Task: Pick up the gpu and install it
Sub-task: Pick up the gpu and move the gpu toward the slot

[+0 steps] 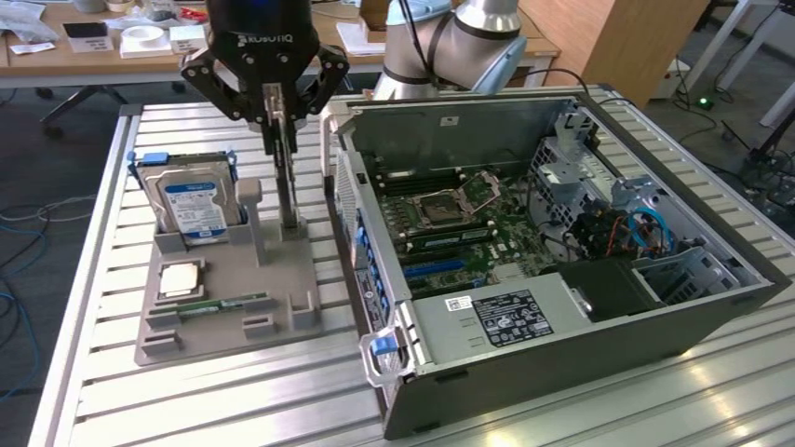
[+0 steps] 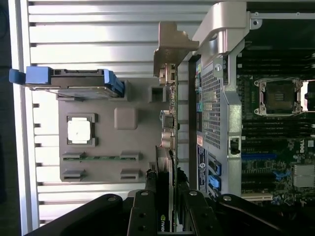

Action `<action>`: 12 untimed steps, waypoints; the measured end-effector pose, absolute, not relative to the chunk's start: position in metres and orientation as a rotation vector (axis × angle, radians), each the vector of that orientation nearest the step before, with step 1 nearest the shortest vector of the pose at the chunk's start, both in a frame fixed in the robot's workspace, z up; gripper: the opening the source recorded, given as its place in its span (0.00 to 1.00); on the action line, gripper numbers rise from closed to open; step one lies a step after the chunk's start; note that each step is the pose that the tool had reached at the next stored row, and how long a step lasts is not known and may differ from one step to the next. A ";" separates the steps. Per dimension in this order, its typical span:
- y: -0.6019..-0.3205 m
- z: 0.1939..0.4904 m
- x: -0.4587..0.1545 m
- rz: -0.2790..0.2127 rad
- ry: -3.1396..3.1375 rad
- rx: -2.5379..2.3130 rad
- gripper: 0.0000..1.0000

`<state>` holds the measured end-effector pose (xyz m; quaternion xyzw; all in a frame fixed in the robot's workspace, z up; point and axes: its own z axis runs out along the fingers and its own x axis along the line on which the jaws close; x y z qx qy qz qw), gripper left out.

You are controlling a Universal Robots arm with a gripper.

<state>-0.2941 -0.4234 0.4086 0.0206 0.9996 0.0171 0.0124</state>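
The gpu (image 1: 289, 191) was gripped upright by the gripper (image 1: 283, 140), apparently at its tray (image 1: 223, 340); fitting into the case (image 1: 695, 307) was not done.

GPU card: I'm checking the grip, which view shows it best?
Wrist view: the card shows its bracket and ports, with the gripper closed on both faces. The exterior view gives it as a thin upright edge over the grey tray.

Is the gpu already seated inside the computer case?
No, the gpu stands upright at the grey holder outside the computer case, with the gripper closed on its top edge.
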 end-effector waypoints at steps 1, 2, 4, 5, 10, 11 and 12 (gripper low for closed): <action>-0.423 0.409 -0.294 0.053 3.116 0.064 0.26; -0.423 0.410 -0.294 0.053 3.116 0.064 0.26; -0.423 0.410 -0.294 0.053 3.116 0.064 0.26; -0.423 0.410 -0.294 0.053 3.116 0.064 0.26; -0.423 0.410 -0.294 0.053 3.116 0.064 0.26; -0.423 0.410 -0.294 0.053 3.116 0.064 0.26; -0.423 0.410 -0.294 0.053 3.116 0.064 0.26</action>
